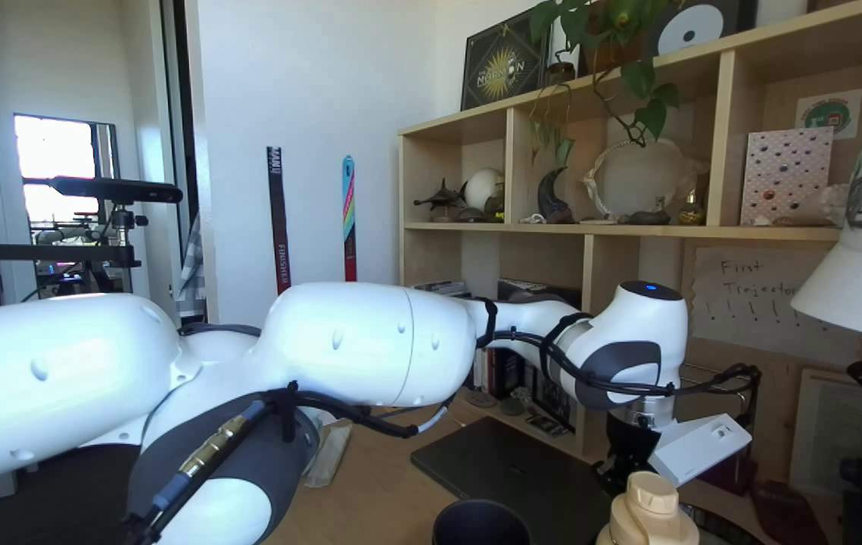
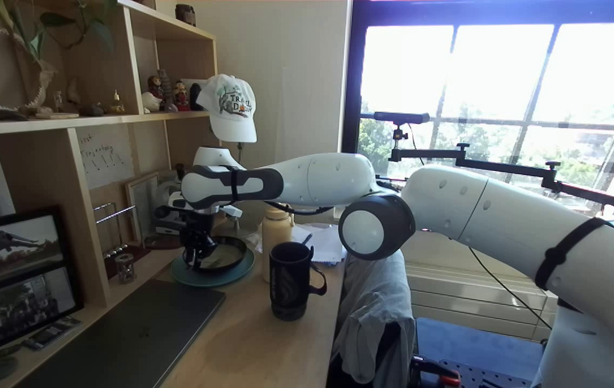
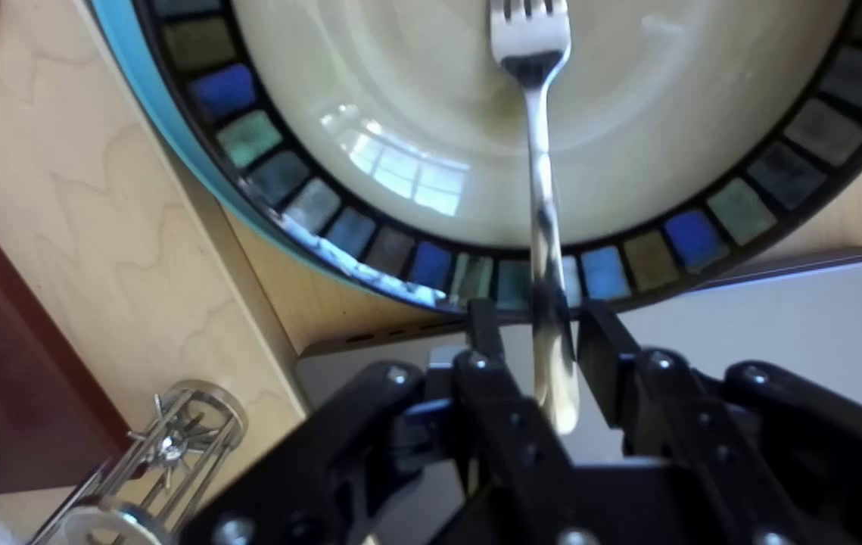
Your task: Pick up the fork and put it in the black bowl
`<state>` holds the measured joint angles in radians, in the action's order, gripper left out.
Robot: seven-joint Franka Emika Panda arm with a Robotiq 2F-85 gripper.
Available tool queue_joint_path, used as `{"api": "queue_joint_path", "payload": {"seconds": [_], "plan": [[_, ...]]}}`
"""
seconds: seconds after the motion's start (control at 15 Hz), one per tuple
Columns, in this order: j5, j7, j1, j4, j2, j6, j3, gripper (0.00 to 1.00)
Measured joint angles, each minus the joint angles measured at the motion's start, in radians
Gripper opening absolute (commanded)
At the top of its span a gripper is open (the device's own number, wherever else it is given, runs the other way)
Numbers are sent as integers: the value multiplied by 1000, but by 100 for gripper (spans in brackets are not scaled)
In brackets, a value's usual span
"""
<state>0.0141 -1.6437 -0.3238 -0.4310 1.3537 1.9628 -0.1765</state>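
The silver fork (image 3: pixel 540 166) shows in the wrist view. Its tines lie inside the black bowl and its handle crosses the rim and sticks out. The black bowl (image 3: pixel 431 265) is round and black outside, with a tan inside and coloured tiles round the rim. It also shows in an exterior view (image 2: pixel 234 264), on a wider turquoise plate (image 2: pixel 215 278). My gripper (image 3: pixel 539 314) is open, one finger on each side of the fork's handle, with a gap on both sides. In both exterior views the gripper (image 2: pixel 196 258) is low at the bowl's edge; the fork cannot be made out there.
A dark closed laptop (image 2: pixel 123 323) lies beside the plate. A black mug (image 2: pixel 289 280) and a tan bottle (image 2: pixel 277 231) stand near the bowl. A wooden shelf (image 2: pixel 88 215) rises behind, with a small hourglass-like ornament (image 2: pixel 125 268) at its foot.
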Motion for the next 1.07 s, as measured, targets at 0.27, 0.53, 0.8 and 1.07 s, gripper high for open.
{"api": "queue_joint_path", "payload": {"seconds": [0.27,0.53,0.8,1.07], "plan": [[0,0,-1,0,0,0,0,96],[4,6,4,4,-14,-2,2,100],[12,56,26,5,-68,-65,9,100],[29,121,62,5,-151,-213,21,100]]}}
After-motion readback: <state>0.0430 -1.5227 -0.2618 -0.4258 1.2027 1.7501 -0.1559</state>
